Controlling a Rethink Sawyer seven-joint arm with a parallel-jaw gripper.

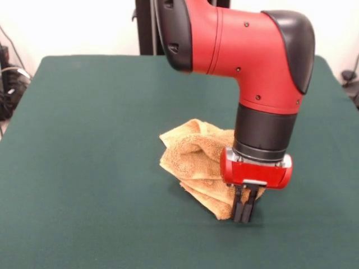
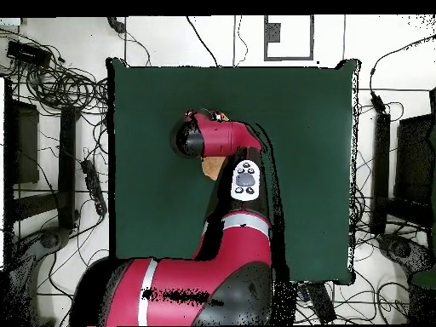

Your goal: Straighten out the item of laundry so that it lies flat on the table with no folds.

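The orange-tan towel [image 1: 193, 159] lies crumpled in a bunched heap with several folds, a little right of the middle of the dark green table [image 1: 84, 145]. My gripper [image 1: 245, 212] slants down at the heap's near right corner. Its fingers [image 1: 239, 210] stand close together, holding nothing, by the towel's near right edge at the table top. In the overhead view the arm covers the gripper and most of the towel. Only a small tan patch of the towel [image 2: 209, 168] shows beside the arm on the table [image 2: 315, 128].
The red and black arm [image 1: 247, 50] comes down from the top and hangs over the towel's right part. Cables and dark equipment [image 2: 51, 85] lie on the floor round the table's edges.
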